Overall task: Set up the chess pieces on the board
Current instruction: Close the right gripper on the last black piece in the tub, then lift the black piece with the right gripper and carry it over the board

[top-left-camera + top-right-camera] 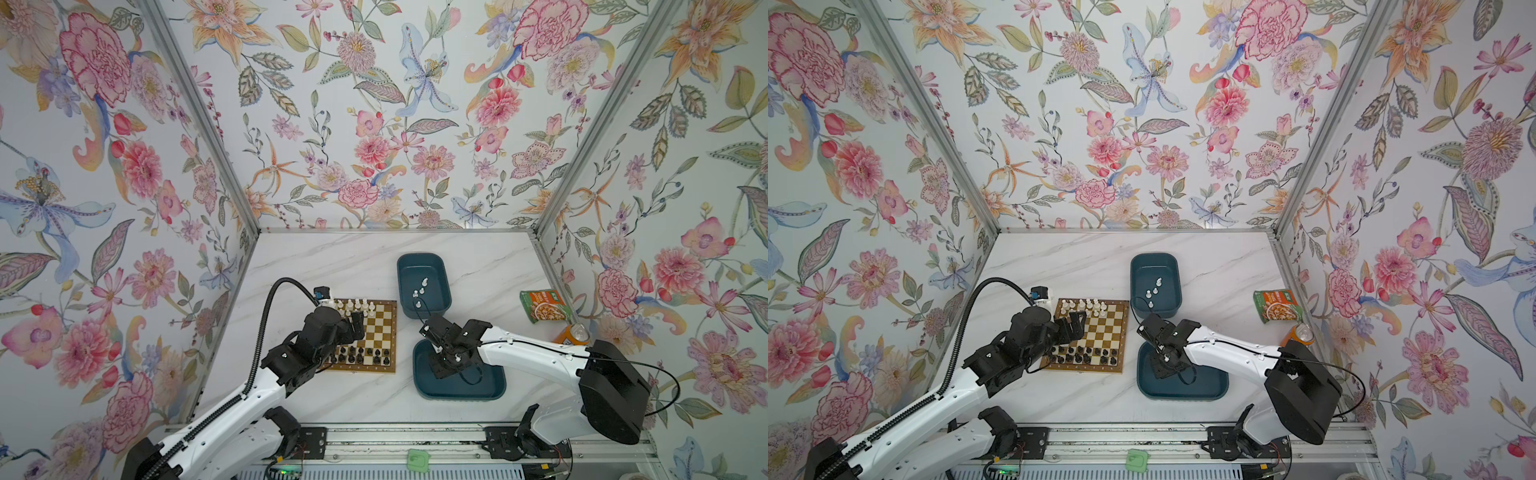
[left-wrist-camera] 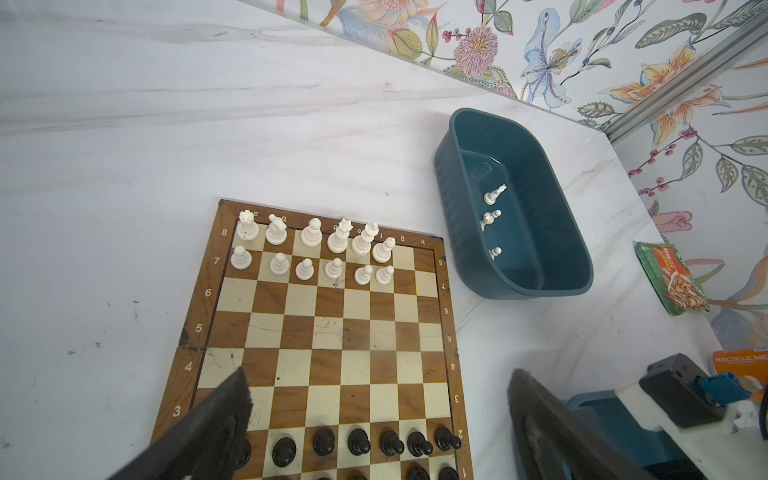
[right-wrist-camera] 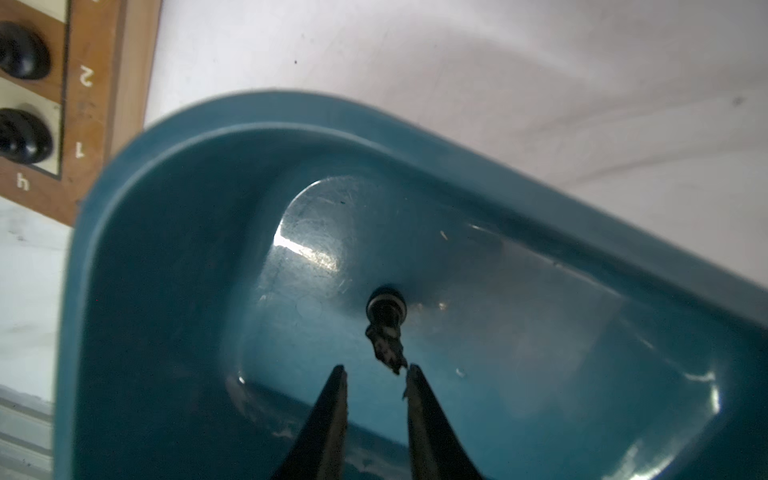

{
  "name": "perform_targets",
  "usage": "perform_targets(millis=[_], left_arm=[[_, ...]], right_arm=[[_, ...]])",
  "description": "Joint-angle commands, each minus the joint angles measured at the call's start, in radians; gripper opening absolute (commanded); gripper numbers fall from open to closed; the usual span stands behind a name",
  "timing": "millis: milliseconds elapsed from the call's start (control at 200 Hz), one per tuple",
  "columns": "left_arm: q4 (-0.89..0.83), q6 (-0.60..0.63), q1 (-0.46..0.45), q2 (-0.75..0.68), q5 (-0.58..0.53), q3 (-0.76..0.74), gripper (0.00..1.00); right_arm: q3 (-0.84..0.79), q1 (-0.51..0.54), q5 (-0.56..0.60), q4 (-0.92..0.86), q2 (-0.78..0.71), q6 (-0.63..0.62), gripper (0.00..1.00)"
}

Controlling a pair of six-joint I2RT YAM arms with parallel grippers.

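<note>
**Black piece lies just off your right gripper's tips**

Your right gripper (image 3: 376, 368) is down inside the near teal tub (image 3: 166, 249), right of the board (image 2: 332, 328). Its jaws stand a slim gap apart with nothing between them. The glossy black piece (image 3: 386, 328) lies on its side on the smooth plastic floor, jagged head just beside one fingertip, round base pointing away. Your left gripper (image 2: 378, 374) hangs spread wide over the checked wooden board's middle

Board (image 2: 189, 307) border: nos. 1–8, letters incl. g, h; orange can (image 2: 739, 361): "RECYCLE ME".
</note>
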Motion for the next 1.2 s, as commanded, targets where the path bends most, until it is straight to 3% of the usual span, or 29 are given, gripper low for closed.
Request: perform_targets(millis=[0, 380, 646, 1011, 1196], left_arm=[[-0.004, -0.007, -0.006, 0.0, -0.03, 0.024, 0.98], [-0.033, -0.012, -0.004, -0.029, -0.052, 0.022, 0.98], [-0.039, -0.01, -0.004, -0.034, -0.059, 0.022, 0.98], [-0.172, -0.029, 0.014, -0.158, -0.107, -0.016, 0.99], [-0.214, -0.069, 0.092, -0.273, -0.058, -0.098, 0.99]], right_arm=[[-0.001, -0.003, -0.011, 0.015, 0.021, -0.012, 0.26], [0.014, 0.001, -0.006, 0.02, 0.054, -0.02, 0.17], [0.035, 0.001, 0.022, -0.015, 0.049, -0.016, 0.04], [0.236, 0.026, 0.057, -0.16, 0.014, -0.032, 0.02], [0.364, 0.082, 0.062, -0.183, 0.073, -0.037, 0.02]])
